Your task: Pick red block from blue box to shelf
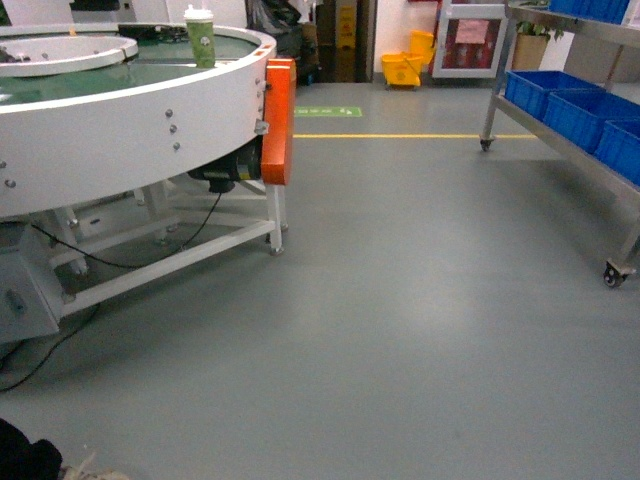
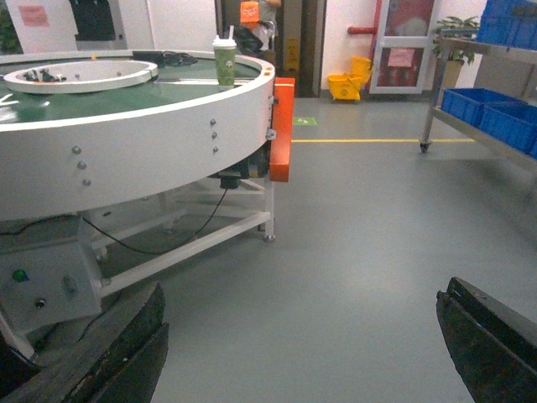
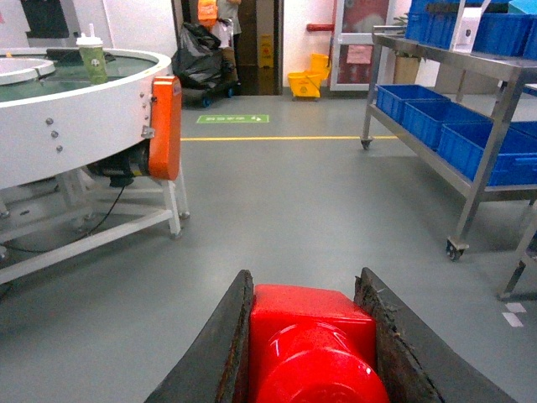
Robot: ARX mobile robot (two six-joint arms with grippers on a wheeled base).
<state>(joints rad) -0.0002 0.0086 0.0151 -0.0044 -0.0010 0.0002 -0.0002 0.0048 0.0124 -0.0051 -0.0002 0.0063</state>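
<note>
The red block (image 3: 310,336) fills the bottom of the right wrist view, its round stud facing the camera. My right gripper (image 3: 304,277) is shut on it, one dark finger pressed against each side, above grey floor. The steel shelf (image 3: 491,134) stands ahead to the right on caster wheels; it also shows at the right edge of the head view as the shelf (image 1: 560,140) and far right in the left wrist view as the shelf (image 2: 436,92). My left gripper (image 2: 302,294) is open and holds nothing, with bare floor between its fingers. The blue box is out of view. Neither gripper shows in the head view.
A round white conveyor table (image 1: 150,120) with an orange guard (image 1: 279,120) and a green cup (image 1: 200,38) stands at left. Dark blue crates (image 1: 585,110) sit on the shelf's lower tier. A yellow floor line (image 1: 400,136) and a yellow mop bucket (image 1: 405,65) lie farther ahead.
</note>
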